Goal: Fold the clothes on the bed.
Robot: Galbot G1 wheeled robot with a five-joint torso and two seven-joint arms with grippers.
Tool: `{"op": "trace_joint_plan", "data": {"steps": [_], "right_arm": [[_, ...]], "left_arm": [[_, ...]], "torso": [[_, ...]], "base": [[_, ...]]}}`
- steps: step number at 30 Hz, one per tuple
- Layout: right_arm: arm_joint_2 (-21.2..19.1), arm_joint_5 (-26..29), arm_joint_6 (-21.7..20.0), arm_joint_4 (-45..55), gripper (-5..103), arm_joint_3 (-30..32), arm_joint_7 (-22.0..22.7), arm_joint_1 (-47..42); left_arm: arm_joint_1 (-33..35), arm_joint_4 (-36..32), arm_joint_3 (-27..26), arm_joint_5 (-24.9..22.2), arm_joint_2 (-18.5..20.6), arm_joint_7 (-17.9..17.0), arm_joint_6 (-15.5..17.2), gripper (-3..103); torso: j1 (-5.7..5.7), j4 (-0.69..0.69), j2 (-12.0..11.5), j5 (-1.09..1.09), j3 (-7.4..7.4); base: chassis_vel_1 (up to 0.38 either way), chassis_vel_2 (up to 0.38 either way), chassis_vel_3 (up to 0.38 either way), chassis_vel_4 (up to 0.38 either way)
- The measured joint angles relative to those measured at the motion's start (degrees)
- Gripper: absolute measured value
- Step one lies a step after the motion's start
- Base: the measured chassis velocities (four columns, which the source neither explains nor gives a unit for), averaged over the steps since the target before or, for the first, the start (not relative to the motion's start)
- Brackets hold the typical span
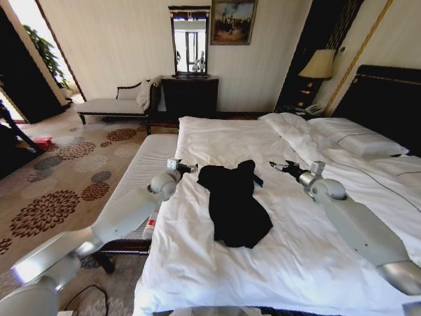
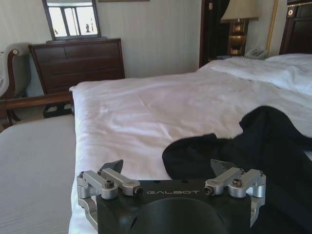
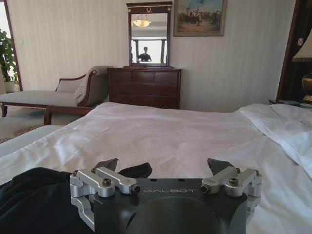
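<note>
Flanking one black T-shirt (image 1: 233, 204) on one bed (image 1: 217, 141), two open grippers.

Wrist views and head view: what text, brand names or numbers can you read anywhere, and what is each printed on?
"GALBOT": on the black body of the left pincer, which is open beside the black T-shirt.
"GALBOT": on the black body of the right pincer, also open, above the white bed.
No mark can be made out on the T-shirt.
Framed painting: no lettering can be made out.
</note>
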Motion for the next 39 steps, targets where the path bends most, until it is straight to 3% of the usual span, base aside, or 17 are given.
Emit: {"op": "trace_joint_plan", "data": {"steps": [2, 3, 7, 8, 12, 17, 18, 19, 23, 25, 27, 29, 30, 33, 34, 35, 39], "right_arm": [[0.3, -3.6, 1.8, 5.2, 100, 4.8, 0.6, -7.1], [0.3, -3.6, 1.8, 5.2, 100, 4.8, 0.6, -7.1], [3.8, -12.3, 5.9, 12.8, 100, 13.5, 0.8, -19.6], [3.8, -12.3, 5.9, 12.8, 100, 13.5, 0.8, -19.6], [9.9, -21.3, 11.9, 17.5, 100, 21.4, 1.2, -33.0], [12.3, -25.3, 15.8, 18.1, 100, 25.0, 1.7, -38.6], [12.7, -27.6, 17.5, 18.1, 100, 26.0, 1.7, -40.3], [13.1, -33.6, 21.4, 17.3, 100, 27.2, 1.7, -43.3], [13.3, -38.4, 24.8, 15.3, 100, 27.2, 1.7, -44.5], [12.8, -43.8, 29.5, 12.6, 100, 26.2, 1.3, -44.8], [12.7, -44.8, 30.5, 12.0, 100, 26.0, 1.2, -44.7], [12.3, -49.4, 35.9, 9.1, 100, 25.0, 0.8, -44.4], [12.3, -49.4, 35.9, 9.1, 100, 25.0, 0.8, -44.4], [12.1, -57.3, 42.7, 6.0, 100, 24.2, 1.0, -44.2], [12.1, -62.4, 45.7, 5.0, 100, 24.1, 1.7, -43.8], [12.1, -62.4, 45.7, 5.0, 100, 24.1, 1.7, -43.8], [12.2, -78.3, 52.5, 3.2, 100, 24.2, 5.5, -41.3]], "left_arm": [[10.4, -6.8, -7.6, 2.7, 6.5, 0.1, 0.3, 100], [10.4, -6.8, -7.6, 2.7, 6.5, 0.1, 0.3, 100], [26.9, -12.6, -20.5, 7.9, 12.8, 2.9, -2.1, 100], [26.9, -12.6, -20.5, 7.9, 12.8, 2.9, -2.1, 100], [38.7, -18.8, -26.8, 13.2, 13.4, 5.1, -4.6, 100], [43.5, -20.0, -26.4, 17.6, 11.7, 5.9, -5.0, 100], [44.5, -19.6, -25.6, 19.3, 11.2, 6.4, -5.0, 100], [45.3, -18.7, -23.8, 20.2, 10.7, 6.7, -5.1, 100], [44.6, -18.3, -21.9, 19.6, 10.7, 7.1, -5.1, 100], [43.4, -18.3, -20.0, 18.2, 11.4, 7.9, -5.0, 100], [43.3, -18.3, -19.7, 18.0, 11.6, 8.1, -5.0, 100], [43.1, -18.7, -19.0, 17.2, 12.6, 9.1, -5.2, 100], [43.1, -18.7, -19.0, 17.2, 12.6, 9.1, -5.2, 100], [43.7, -19.5, -19.0, 16.2, 14.1, 9.9, -5.5, 100], [43.9, -19.8, -19.2, 16.0, 14.6, 10.3, -5.6, 100], [43.9, -19.8, -19.2, 16.0, 14.6, 10.3, -5.6, 100], [43.3, -20.4, -19.1, 15.1, 14.6, 10.4, -5.6, 100]], "torso": [[0.0, 0.02, 0.0, -0.07, 0.01], [0.0, 0.02, 0.0, -0.07, 0.01], [0.02, 0.09, 0.0, -0.07, 0.01], [0.02, 0.09, 0.0, -0.07, 0.01], [0.01, -0.04, 0.0, 0.0, 0.01], [0.01, -0.01, 0.0, -0.01, 0.01], [0.01, 0.01, 0.0, -0.03, 0.02], [0.04, 0.01, 0.0, -0.05, 0.03], [0.04, 0.02, 0.0, -0.04, 0.03], [0.04, -0.01, 0.0, -0.02, 0.03], [0.04, -0.01, 0.0, -0.02, 0.03], [0.04, 0.01, 0.0, -0.02, 0.03], [0.04, 0.01, 0.0, -0.02, 0.03], [0.04, 0.01, 0.0, -0.02, 0.03], [0.04, 0.0, 0.0, -0.02, 0.03], [0.04, 0.0, 0.0, -0.02, 0.03], [0.04, 0.0, 0.0, -0.02, 0.03]], "base": [[0.0, 0.0, 0.0, 0.0], [0.0, 0.0, 0.0, 0.0], [0.007, 0.013, 0.006, -0.003], [0.0, 0.0, 0.0, 0.0], [0.0, 0.0, 0.0, 0.0], [0.0, 0.0, 0.0, 0.0], [0.0, 0.0, 0.0, 0.0], [0.0, 0.0, 0.0, 0.0], [0.0, 0.0, 0.0, 0.0], [0.0, 0.0, 0.0, 0.0], [0.0, 0.0, 0.0, 0.0], [0.0, 0.0, 0.0, 0.0], [0.0, 0.0, 0.0, 0.0], [0.0, 0.0, 0.0, 0.0], [0.0, 0.0, 0.0, 0.0], [0.0, 0.0, 0.0, 0.0], [0.0, 0.0, 0.0, 0.0]]}}
